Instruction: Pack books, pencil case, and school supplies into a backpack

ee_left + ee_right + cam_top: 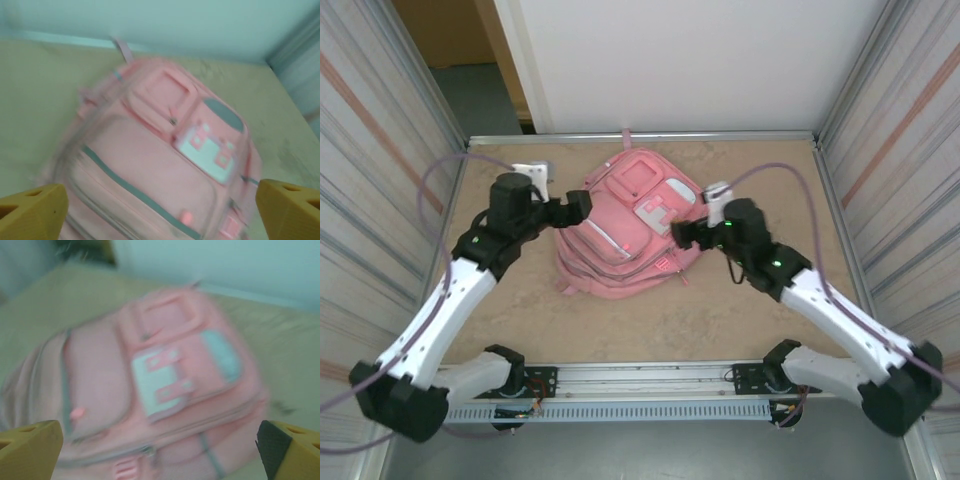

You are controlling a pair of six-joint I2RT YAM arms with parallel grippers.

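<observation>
Looking from the top: the pink backpack [625, 235] lies flat in the middle of the worktop [650, 325]. The left gripper [578, 207] is at its left edge and the right gripper [682, 233] at its right edge.
Work done: the worktop around the bag is bare, so I think the packing is done or nearly done.
Room: there is bare worktop in front of the bag. The back wall is close behind it.
Left wrist: the gripper is spread wide and holds nothing. The bag below is blurry, and its zips look shut.
Right wrist: the gripper is also wide and empty, over the bag's front pockets.
</observation>
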